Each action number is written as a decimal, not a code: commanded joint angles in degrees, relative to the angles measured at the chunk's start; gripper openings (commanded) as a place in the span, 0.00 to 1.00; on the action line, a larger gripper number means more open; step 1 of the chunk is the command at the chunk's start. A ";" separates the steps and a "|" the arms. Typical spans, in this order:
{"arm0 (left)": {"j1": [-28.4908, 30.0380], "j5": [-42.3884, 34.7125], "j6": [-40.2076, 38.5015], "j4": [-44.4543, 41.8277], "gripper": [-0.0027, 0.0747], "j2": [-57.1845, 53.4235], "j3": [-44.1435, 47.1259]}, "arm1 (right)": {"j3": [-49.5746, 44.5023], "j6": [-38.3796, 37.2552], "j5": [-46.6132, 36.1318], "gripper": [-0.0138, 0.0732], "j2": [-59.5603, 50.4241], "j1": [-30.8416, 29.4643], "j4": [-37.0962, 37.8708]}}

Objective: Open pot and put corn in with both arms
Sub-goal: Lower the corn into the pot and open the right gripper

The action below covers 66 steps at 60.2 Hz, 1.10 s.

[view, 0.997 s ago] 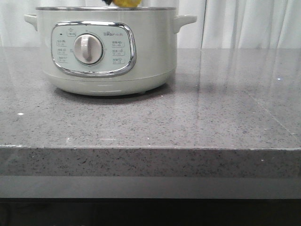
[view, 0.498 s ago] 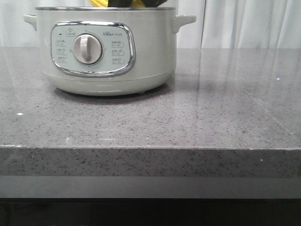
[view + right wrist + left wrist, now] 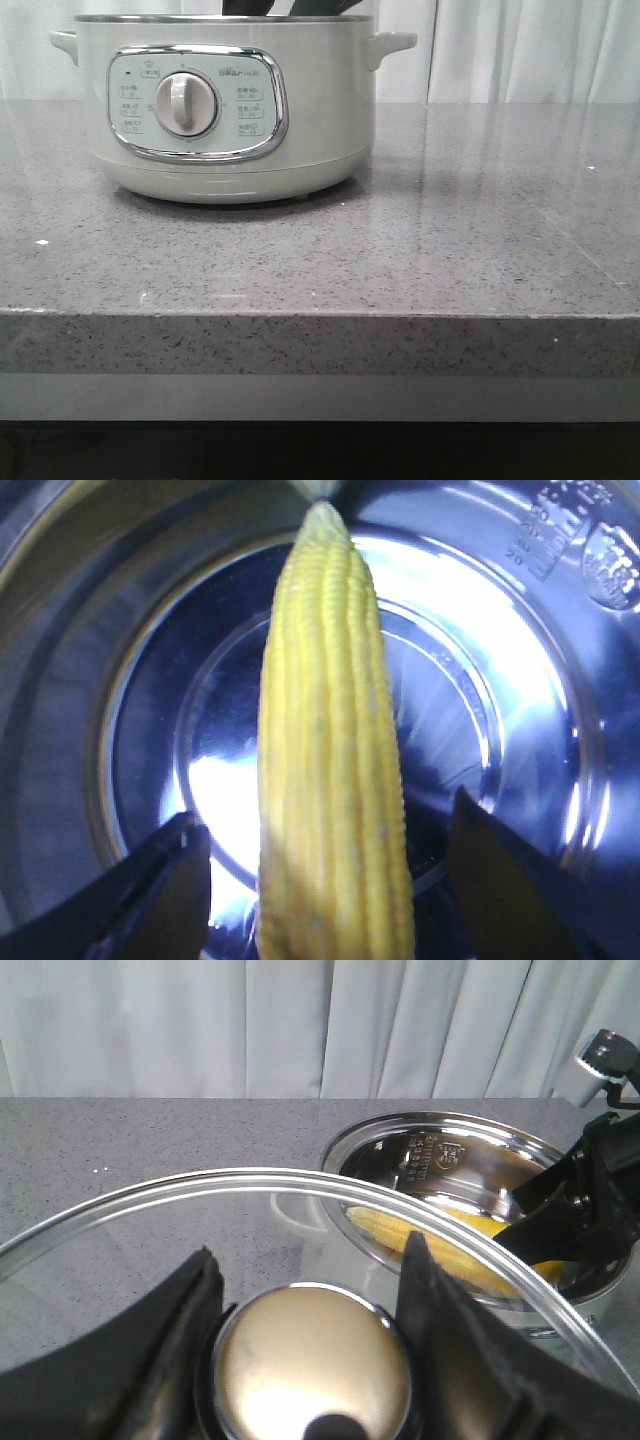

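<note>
1. Inside the pot (image 3: 470,1220), the corn (image 3: 335,770) lies lengthwise on the steel floor, so the placing step looks all but done.
2. Spread wide, the right tool (image 3: 330,880) has its fingers (image 3: 160,890) clear of the cob on both sides, gripping nothing.
3. Closed on the metal knob (image 3: 312,1365), the left tool (image 3: 310,1300) holds the glass lid (image 3: 250,1185) off to the side of the pot.
4. From the front, only dark tool parts show above the steel rim; the pot sits on the grey counter (image 3: 400,260).
5. Next, by my reading: lift the right tool straight out without nudging the cob or rim.
</note>
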<state>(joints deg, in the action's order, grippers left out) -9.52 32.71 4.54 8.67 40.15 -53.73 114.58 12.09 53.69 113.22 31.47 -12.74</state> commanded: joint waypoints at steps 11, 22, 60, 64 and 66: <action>0.14 -8.73 -0.13 0.91 0.41 -0.56 -2.16 | 1.91 -0.29 -1.25 0.76 -6.38 -0.40 -1.06; 0.14 -8.73 -0.13 0.91 0.41 -0.56 -2.16 | -3.52 -0.64 -4.53 0.76 -12.56 -0.90 -1.17; 0.14 -8.73 -0.13 0.91 0.41 -0.46 -2.16 | -54.28 -0.64 -30.69 0.76 -54.80 -0.90 -1.33; 0.14 -8.73 -0.13 0.91 0.41 -0.46 -2.16 | -57.07 -0.64 -30.41 0.76 -57.91 -0.90 -1.89; 0.14 -8.73 -0.13 0.91 0.41 -0.46 -2.16 | -58.46 -0.64 -30.41 0.76 -59.20 -0.90 -2.26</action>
<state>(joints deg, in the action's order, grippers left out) -9.52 32.71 4.54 8.67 40.15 -53.73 57.47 11.55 27.79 58.50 30.98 -13.57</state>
